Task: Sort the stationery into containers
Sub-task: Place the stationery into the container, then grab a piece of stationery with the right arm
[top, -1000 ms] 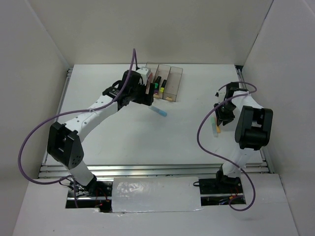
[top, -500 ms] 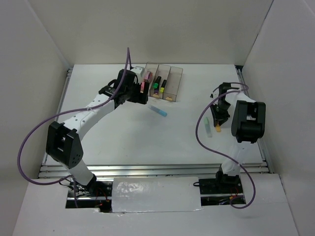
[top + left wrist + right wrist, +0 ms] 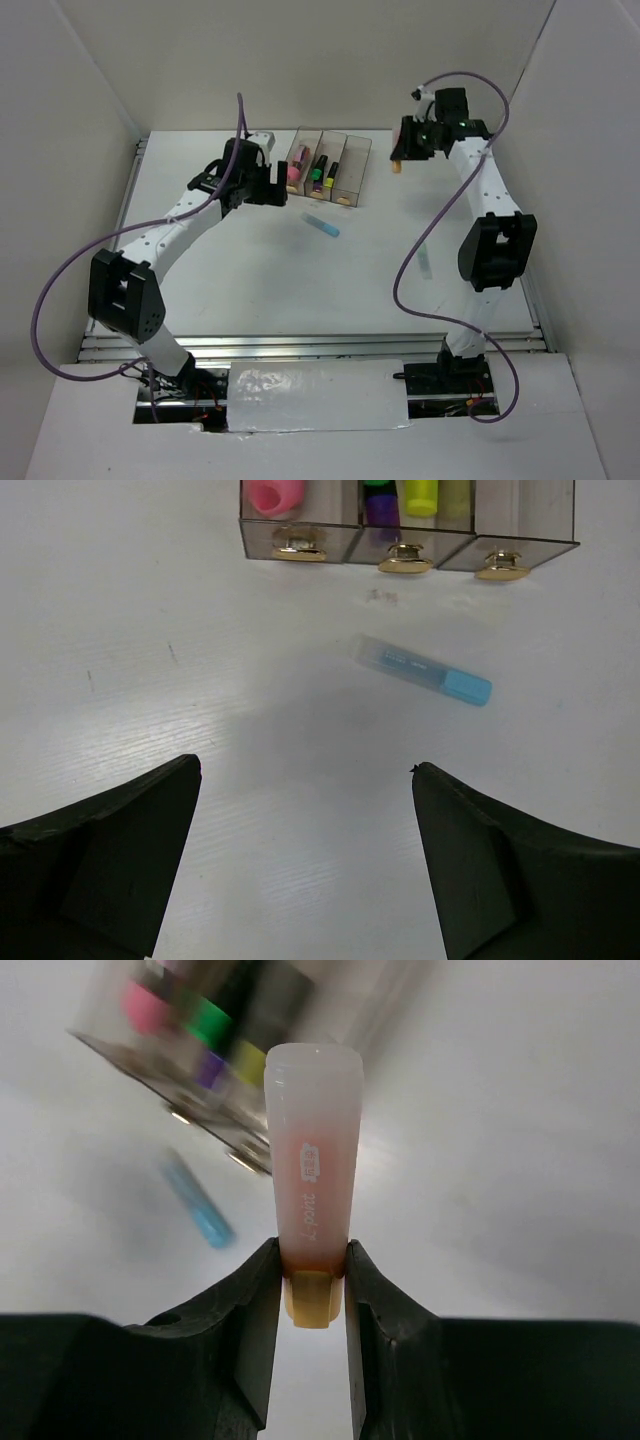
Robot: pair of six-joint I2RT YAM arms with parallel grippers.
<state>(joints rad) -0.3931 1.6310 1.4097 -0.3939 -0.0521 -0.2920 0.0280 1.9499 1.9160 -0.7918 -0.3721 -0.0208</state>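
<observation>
The three joined smoky bins (image 3: 352, 150) stand at the back middle. The left bin holds a pink pen (image 3: 297, 166); the middle one holds green, yellow and black-bodied pens (image 3: 320, 173). My left gripper (image 3: 280, 192) is open and empty just left of the bins; its view shows the bins' fronts (image 3: 455, 552) and a light blue pen (image 3: 425, 670) on the table. My right gripper (image 3: 405, 150) is shut on a peach pen (image 3: 312, 1180), held in the air to the right of the bins. A mint pen (image 3: 426, 262) lies at the right.
White walls enclose the table on three sides. Gold knobs (image 3: 403, 558) stick out from the bins' near ends. The light blue pen (image 3: 322, 226) lies just in front of the bins. Purple cables loop off both arms.
My right gripper has lifted the peach pen off the right side of the table and swung it back towards the bins. My left gripper has drawn back left, leaving the pink pen in the left bin.
</observation>
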